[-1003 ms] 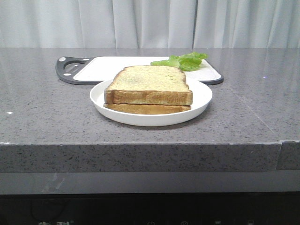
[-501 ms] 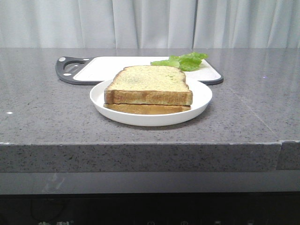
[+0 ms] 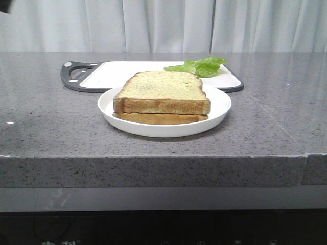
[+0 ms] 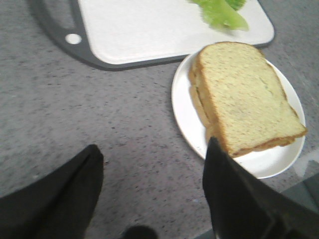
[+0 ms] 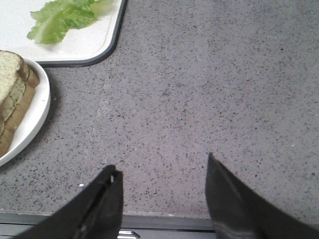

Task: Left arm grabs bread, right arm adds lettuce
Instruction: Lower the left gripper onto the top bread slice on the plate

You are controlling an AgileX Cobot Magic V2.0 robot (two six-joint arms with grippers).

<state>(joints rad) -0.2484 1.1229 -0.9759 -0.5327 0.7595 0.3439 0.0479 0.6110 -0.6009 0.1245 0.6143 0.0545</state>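
The left end effector (image 4: pixel 149 154) hangs spread above the desk (image 3: pixel 46 122), empty. The bread (image 3: pixel 162 92) tops another slice on the white plate (image 3: pixel 217 109). Lettuce (image 3: pixel 199 66) lies on the far cutting board (image 3: pixel 117 71). The right end effector (image 5: pixel 162 172) is spread, empty.

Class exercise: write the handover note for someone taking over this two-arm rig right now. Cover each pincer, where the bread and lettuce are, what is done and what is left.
Left pincer: open, empty, above the counter beside the plate.
Right pincer: open, empty, over bare counter off to the side of the plate.
Bread: top slice of a stack of two on the white plate, untouched.
Lettuce: lying on the white cutting board behind the plate.
Done: nothing yet.
Left: left arm lifts the top slice, right arm fetches the lettuce and lays it on the lower slice.
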